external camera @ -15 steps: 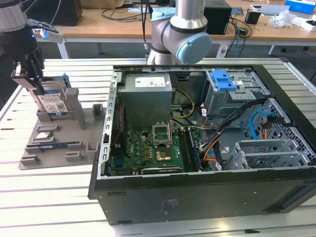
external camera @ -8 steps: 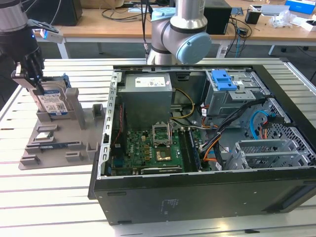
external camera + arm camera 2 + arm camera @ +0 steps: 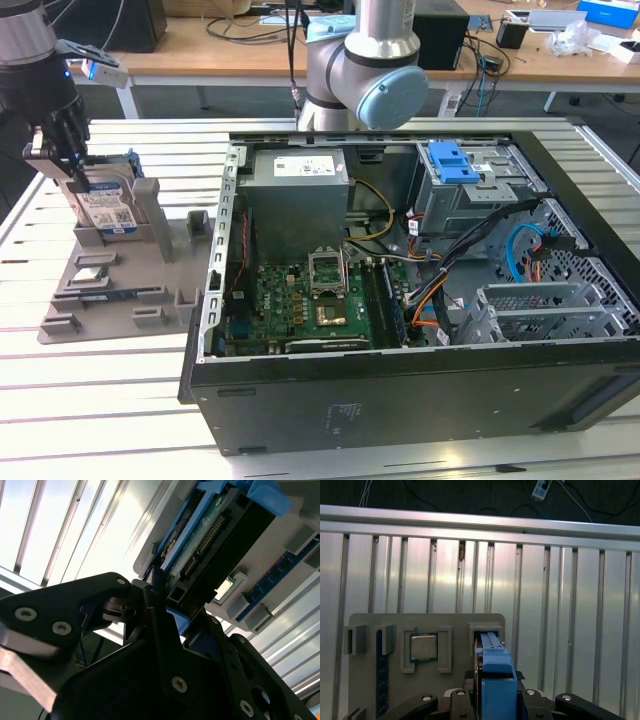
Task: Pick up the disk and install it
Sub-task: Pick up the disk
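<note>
The black two-fingered gripper (image 3: 73, 168) was closed on the upper edge of the disk (image 3: 108, 208), a flat silver hard drive with blue plastic side rails. The drive stood upright in a slot of a grey plastic holder tray (image 3: 120, 290), which lay just beside the open black computer case (image 3: 400, 390), on the case's side toward the exterior view's left. The disk's broad face carried a white-and-blue label with barcodes, its print too small to make out. A white printed label likewise sat on the grey metal power supply box (image 3: 300, 185) in the case's far corner nearest the tray. In the first wrist view a blue rail (image 3: 497, 667) ran between the fingers, and a square silver processor chip (image 3: 424, 647) rested in a neighbouring pocket of the tray. The tray's raised grey walls stood close on either side of the drive. Inside the case lay a green motherboard (image 3: 300, 305), and at the case's far end from the tray stood a metal drive cage topped by a blue plastic latch (image 3: 452, 162), with orange, black and blue cables (image 3: 520, 245) draped across the space in front of it. Case and tray both rested on a slatted aluminium table (image 3: 100, 400).
</note>
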`<state>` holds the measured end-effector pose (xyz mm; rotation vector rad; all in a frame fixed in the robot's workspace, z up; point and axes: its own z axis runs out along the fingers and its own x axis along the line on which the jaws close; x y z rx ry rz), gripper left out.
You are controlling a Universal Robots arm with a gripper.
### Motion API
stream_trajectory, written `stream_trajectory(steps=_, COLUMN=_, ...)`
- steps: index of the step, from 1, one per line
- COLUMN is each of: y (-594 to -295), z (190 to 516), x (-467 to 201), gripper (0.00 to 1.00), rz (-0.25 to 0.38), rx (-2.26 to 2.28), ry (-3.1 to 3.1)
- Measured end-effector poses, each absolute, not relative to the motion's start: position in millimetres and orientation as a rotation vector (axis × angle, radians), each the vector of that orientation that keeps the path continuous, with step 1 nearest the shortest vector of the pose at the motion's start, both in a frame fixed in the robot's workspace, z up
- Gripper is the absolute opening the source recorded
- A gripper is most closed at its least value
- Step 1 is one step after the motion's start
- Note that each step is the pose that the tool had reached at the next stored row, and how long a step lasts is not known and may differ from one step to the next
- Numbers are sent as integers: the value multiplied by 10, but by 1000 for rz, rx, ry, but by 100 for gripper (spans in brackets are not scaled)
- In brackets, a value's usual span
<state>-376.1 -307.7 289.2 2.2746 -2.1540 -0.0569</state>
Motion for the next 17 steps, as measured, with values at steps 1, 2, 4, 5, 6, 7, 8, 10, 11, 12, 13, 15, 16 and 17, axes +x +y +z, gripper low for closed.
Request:
stream_trajectory(steps=1, y=-3077, z=2891, x=-3761, gripper=36, rz=-57, rx=2275, ry=-2154)
stream_trajectory(steps=2, y=-3077, z=2890, x=-3760, gripper=36, rz=-57, rx=2275, ry=-2154)
stream_trajectory(steps=4, y=-3077, z=2889, x=-3761, gripper=36, rz=-57, rx=2275, ry=-2154)
stream_trajectory(steps=5, y=-3077, z=2888, x=-3761, gripper=36, rz=-57, rx=2275, ry=-2154)
stream_trajectory(steps=6, y=-3077, z=2888, x=-3761, gripper=36, rz=-57, rx=2275, ry=-2154)
stream_trajectory(steps=7, y=-3077, z=2892, x=-3760, gripper=36, rz=-57, rx=2275, ry=-2154)
stream_trajectory(steps=8, y=-3077, z=2928, x=-3760, gripper=36, rz=-57, rx=2275, ry=-2154)
stream_trajectory(steps=10, y=-3077, z=2975, x=-3760, gripper=36, rz=-57, rx=2275, ry=-2154)
stream_trajectory(steps=11, y=-3077, z=3011, x=-3760, gripper=36, rz=-57, rx=2275, ry=-2154)
stream_trajectory(steps=12, y=-3077, z=3062, x=-3761, gripper=36, rz=-57, rx=2275, ry=-2154)
stream_trajectory(steps=13, y=-3077, z=3088, x=-3760, gripper=36, rz=-57, rx=2275, ry=-2154)
stream_trajectory(steps=15, y=-3077, z=3161, x=-3760, gripper=36, rz=-57, rx=2275, ry=-2154)
stream_trajectory(steps=16, y=-3077, z=3191, x=-3760, gripper=36, rz=-57, rx=2275, ry=-2154)
stream_trajectory(steps=17, y=-3077, z=3224, x=-3760, gripper=36, rz=-57, rx=2275, ry=-2154)
